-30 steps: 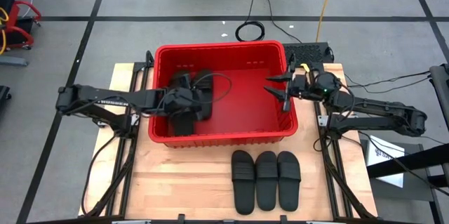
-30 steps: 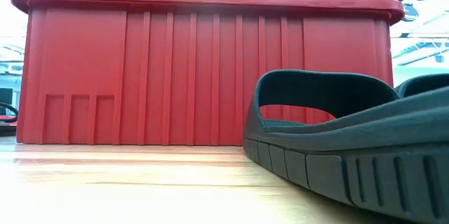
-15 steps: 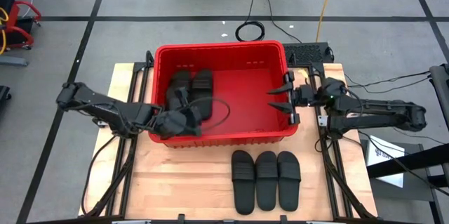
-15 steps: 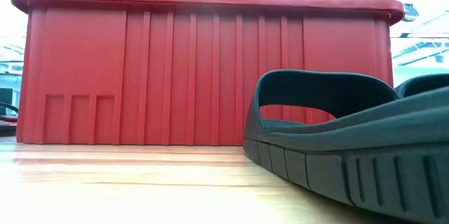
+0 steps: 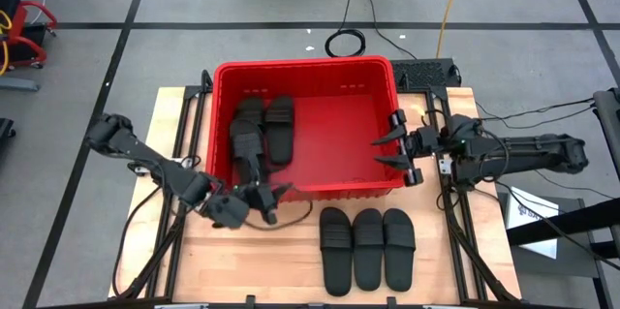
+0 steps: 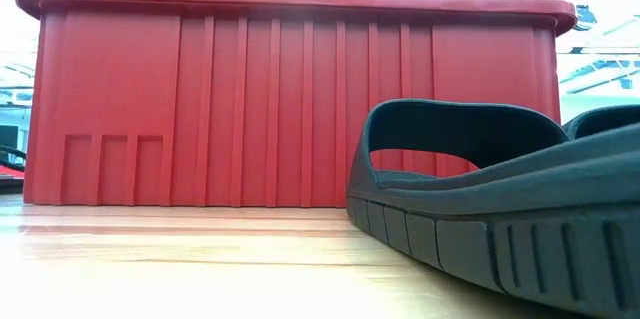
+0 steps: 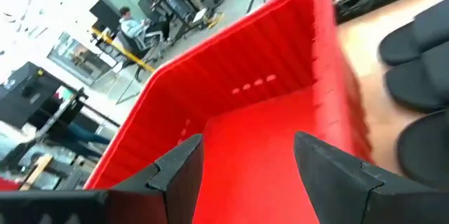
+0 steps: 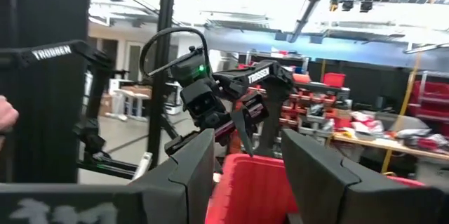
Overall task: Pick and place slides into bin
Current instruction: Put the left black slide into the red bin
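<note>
We see the left gripper (image 5: 274, 202) just outside the near wall of the bin (image 5: 387, 84), high over the wooden tabletop (image 5: 252, 261); its two dark fingers stand apart and hold nothing, and the left wrist view shows only the red tub between them. The right gripper (image 5: 399, 148) sits at the bin's right rim, its fingers spread as well, with nothing between them.

The bin is a large rectangular red plastic tub with a rolled rim; in the low view its outer wall is ribbed with upright ridges. Inside it, at the left, lie black slides (image 5: 260, 127), side by side and lengthwise. Whether a third lies among them we cannot tell.

Three more slides (image 5: 368, 247) lie in a tidy row on the table just in front of the bin, touching one another. They look rubbery and matte, each with an oval sole and a wide strap; up close in the low view the sole edge shows moulded grooves.
</note>
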Controlling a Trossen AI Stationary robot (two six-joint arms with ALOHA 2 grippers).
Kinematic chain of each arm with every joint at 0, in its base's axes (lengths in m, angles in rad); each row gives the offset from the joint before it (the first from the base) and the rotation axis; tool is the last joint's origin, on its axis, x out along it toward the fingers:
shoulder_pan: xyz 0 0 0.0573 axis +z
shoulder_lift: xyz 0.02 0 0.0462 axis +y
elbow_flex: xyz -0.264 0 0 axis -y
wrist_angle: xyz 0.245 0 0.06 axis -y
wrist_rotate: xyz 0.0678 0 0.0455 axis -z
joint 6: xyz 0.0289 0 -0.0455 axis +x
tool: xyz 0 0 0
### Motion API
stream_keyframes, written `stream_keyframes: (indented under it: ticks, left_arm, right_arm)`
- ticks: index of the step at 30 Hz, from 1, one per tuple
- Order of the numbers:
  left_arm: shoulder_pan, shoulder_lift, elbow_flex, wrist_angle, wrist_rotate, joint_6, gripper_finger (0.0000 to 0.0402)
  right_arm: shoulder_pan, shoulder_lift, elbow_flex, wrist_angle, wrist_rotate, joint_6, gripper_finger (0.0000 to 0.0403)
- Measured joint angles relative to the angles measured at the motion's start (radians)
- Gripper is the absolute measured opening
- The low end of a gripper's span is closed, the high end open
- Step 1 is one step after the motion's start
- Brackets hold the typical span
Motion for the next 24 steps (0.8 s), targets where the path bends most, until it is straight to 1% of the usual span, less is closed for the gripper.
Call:
stream_keyframes:
  ticks: [3, 6, 12, 18, 24]
  left_arm:
    - [-0.045, 0.048, 0.043, -0.002, -0.016, -0.001, 0.0230]
    - [-0.080, 0.110, 0.101, -0.014, -0.052, -0.002, 0.0230]
    - [-0.120, 0.249, 0.261, -0.133, -0.060, -0.053, 0.0230]
    - [-0.140, 0.389, 0.422, -0.243, -0.052, -0.096, 0.0230]
    - [-0.166, 0.489, 0.523, -0.304, -0.051, -0.120, 0.0230]
  right_arm:
    - [0.031, 0.000, 0.000, -0.003, 0.000, 0.019, 0.0155]
    - [0.066, 0.000, 0.000, 0.001, 0.000, 0.037, 0.0155]
    - [0.137, 0.000, 0.000, 0.011, 0.008, 0.039, 0.0155]
    - [0.211, 0.000, 0.000, 0.004, 0.101, 0.035, 0.0155]
    - [0.260, 0.000, 0.000, 0.011, 0.153, 0.032, 0.0155]
